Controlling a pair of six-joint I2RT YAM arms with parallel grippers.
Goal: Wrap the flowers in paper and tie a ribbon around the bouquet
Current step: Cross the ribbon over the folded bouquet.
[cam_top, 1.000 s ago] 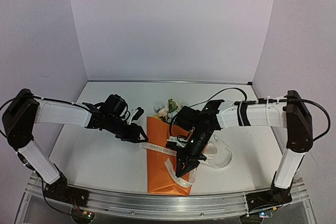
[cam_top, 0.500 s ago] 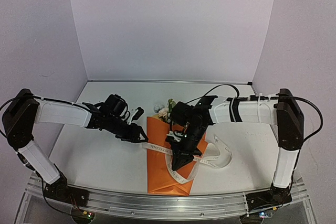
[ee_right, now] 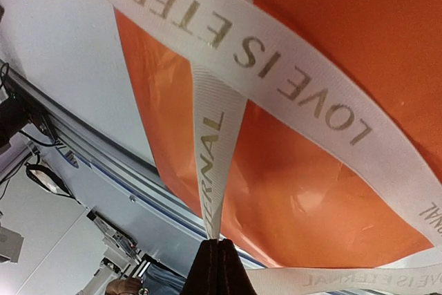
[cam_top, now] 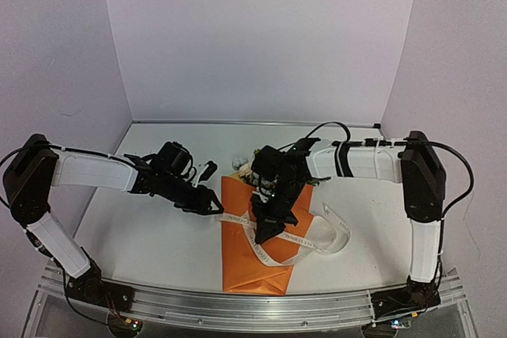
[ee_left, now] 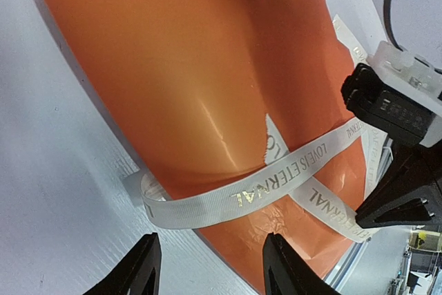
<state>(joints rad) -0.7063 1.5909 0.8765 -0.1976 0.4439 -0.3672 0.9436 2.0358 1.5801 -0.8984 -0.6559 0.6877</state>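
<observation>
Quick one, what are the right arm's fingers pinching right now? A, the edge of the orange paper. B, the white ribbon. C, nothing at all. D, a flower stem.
B: in the right wrist view the right fingers are shut on a strand of the ribbon, which runs up from their tips across the orange paper.

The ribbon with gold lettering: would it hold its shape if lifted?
Probably not: the ribbon drapes in loose curves over the paper and runs straight only where the right gripper pinches it. Thin and flat, it is likely very light. It may slide on that glossy surface.
</observation>
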